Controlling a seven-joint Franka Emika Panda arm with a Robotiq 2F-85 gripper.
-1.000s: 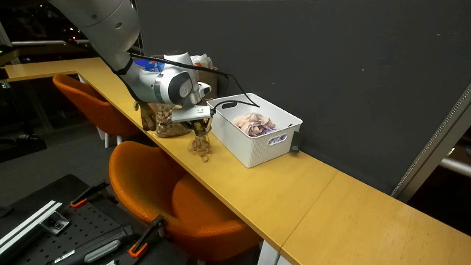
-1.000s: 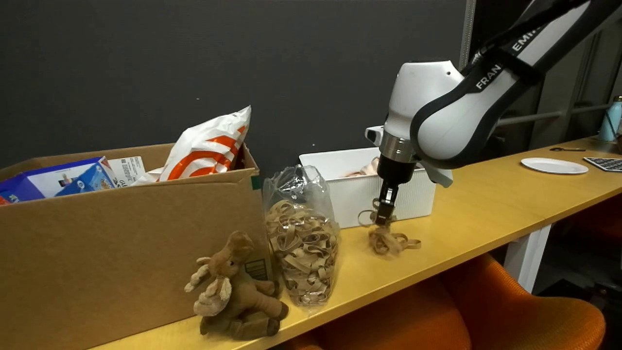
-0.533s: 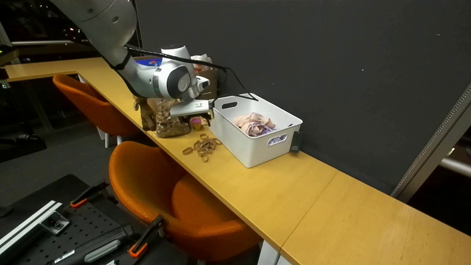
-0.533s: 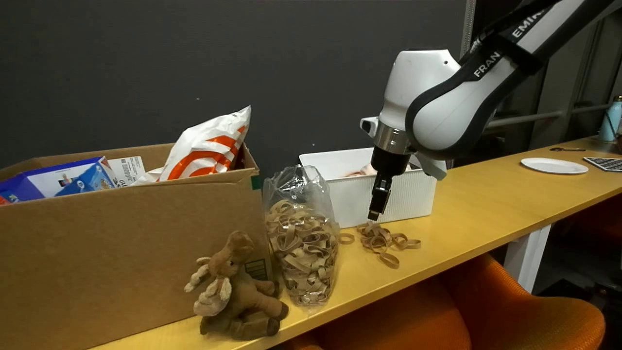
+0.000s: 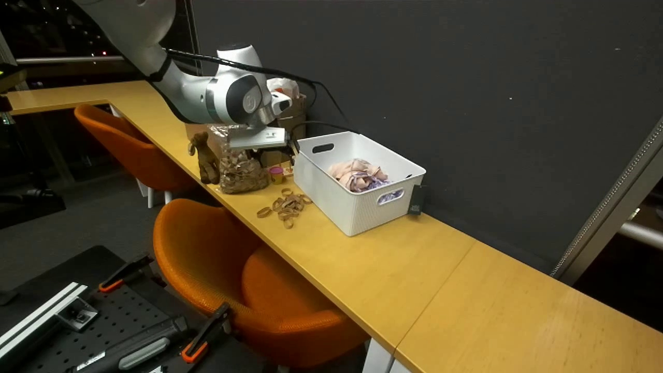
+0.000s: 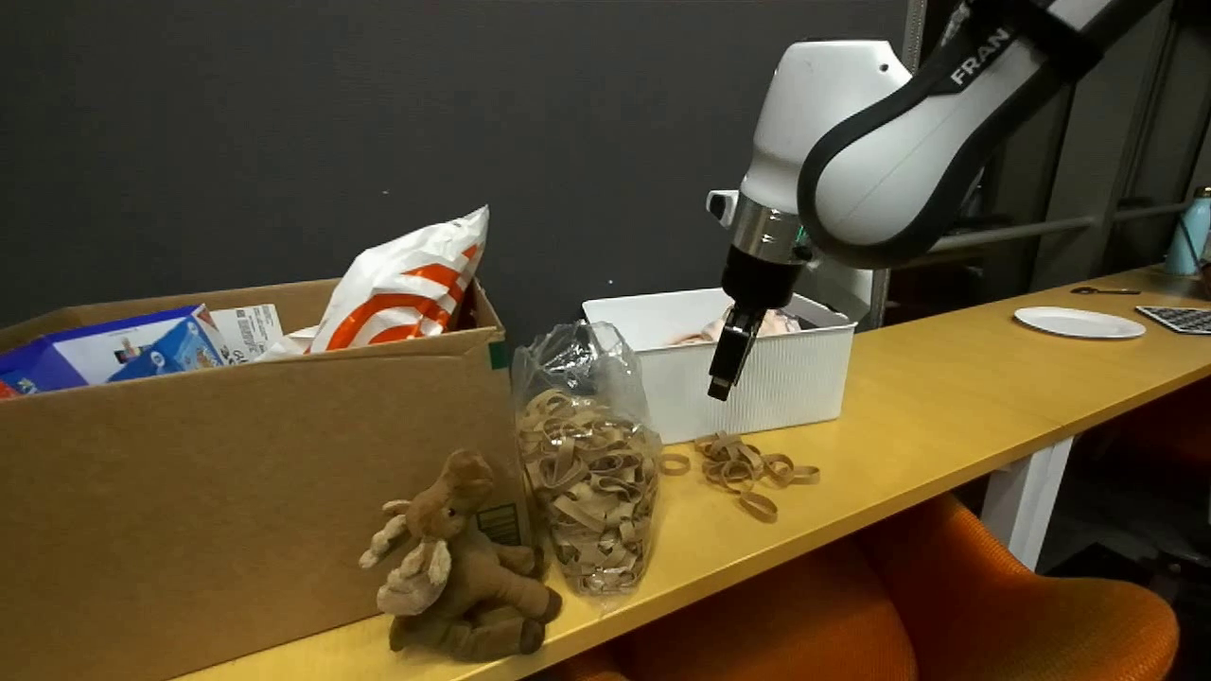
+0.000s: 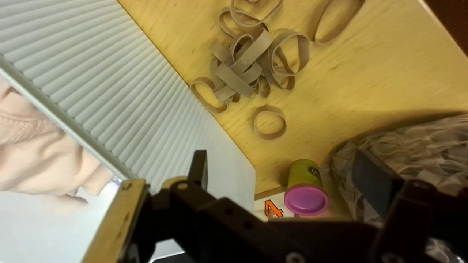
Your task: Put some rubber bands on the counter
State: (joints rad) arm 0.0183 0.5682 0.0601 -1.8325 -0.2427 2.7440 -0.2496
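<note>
A loose handful of tan rubber bands [image 5: 290, 205] lies on the yellow-tan counter [image 5: 414, 269], close beside the white bin's wall. Seen from the wrist, these rubber bands [image 7: 252, 53] overlap in a small heap, with several single loops around it. My gripper [image 6: 721, 386] hangs above the counter, clear of the bands and in front of the bin. In the wrist view the gripper [image 7: 285, 171] has its jaws spread wide, and nothing is held between them. More bands fill a clear plastic bag [image 6: 591, 492] that stands upright on the counter.
The white bin [image 5: 336, 199] holds pinkish cloth. A yellow cup with a purple lid [image 7: 306, 199] stands between bin and bag. A cardboard box [image 6: 284, 501] and plush moose [image 6: 473, 586] are beside the bag. Orange chairs [image 5: 191, 248] line the counter's front edge.
A second ago the bands hung in a clump at the fingertips. The jaws have opened, the bands have dropped and spread on the counter, and the gripper has risen away from them.
</note>
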